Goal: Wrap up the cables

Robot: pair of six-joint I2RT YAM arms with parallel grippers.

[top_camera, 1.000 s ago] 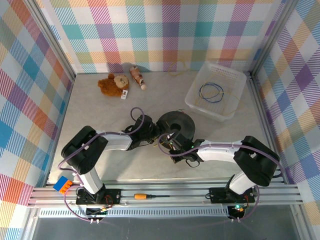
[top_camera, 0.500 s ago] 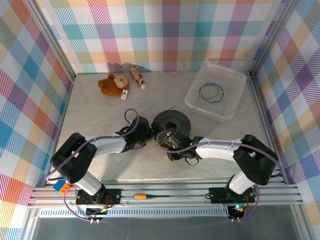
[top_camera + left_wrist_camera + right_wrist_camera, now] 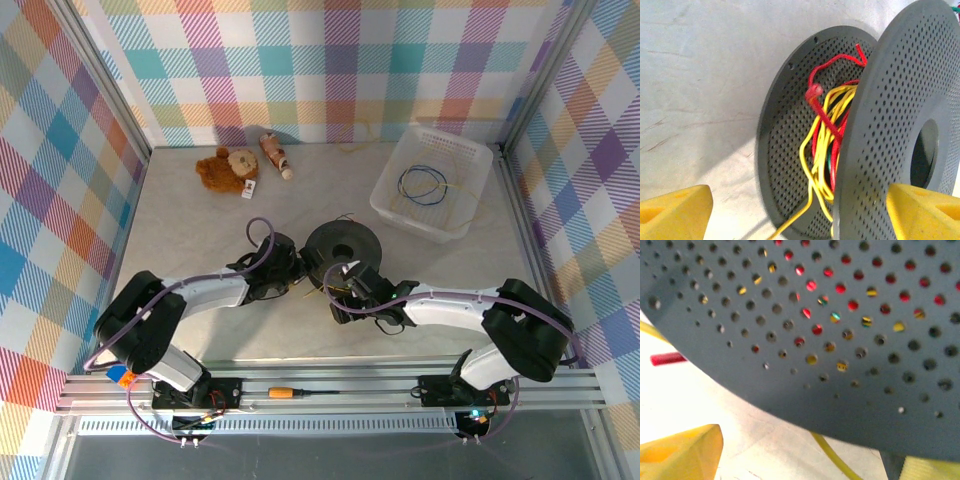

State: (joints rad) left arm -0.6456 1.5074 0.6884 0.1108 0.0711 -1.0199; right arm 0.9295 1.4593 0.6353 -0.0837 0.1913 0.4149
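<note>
A dark perforated spool (image 3: 342, 243) lies flat on the table, and both arms reach in to it from the near side. The left gripper (image 3: 292, 264) sits just left of the spool, its yellow fingers (image 3: 671, 212) spread wide and gripping nothing. In the left wrist view, the cables (image 3: 821, 150) show as thin yellow wires bunched loosely around the spool's core between its two discs, tangled with a red wire (image 3: 826, 75). One yellow strand trails out of the spool toward the near side, between the fingers but not pinched. The right gripper (image 3: 346, 291) sits at the spool's near edge, its fingers (image 3: 682, 450) also parted and empty, and a yellow strand (image 3: 832, 456) runs loose below the disc. Beyond and right of the spool, a white basket (image 3: 470, 212) holds a blue loop (image 3: 421, 183) and more thin wire. The wrapping looks partly done: some turns are on, untidy, with a loose tail and the basket's wires left to wind.
</note>
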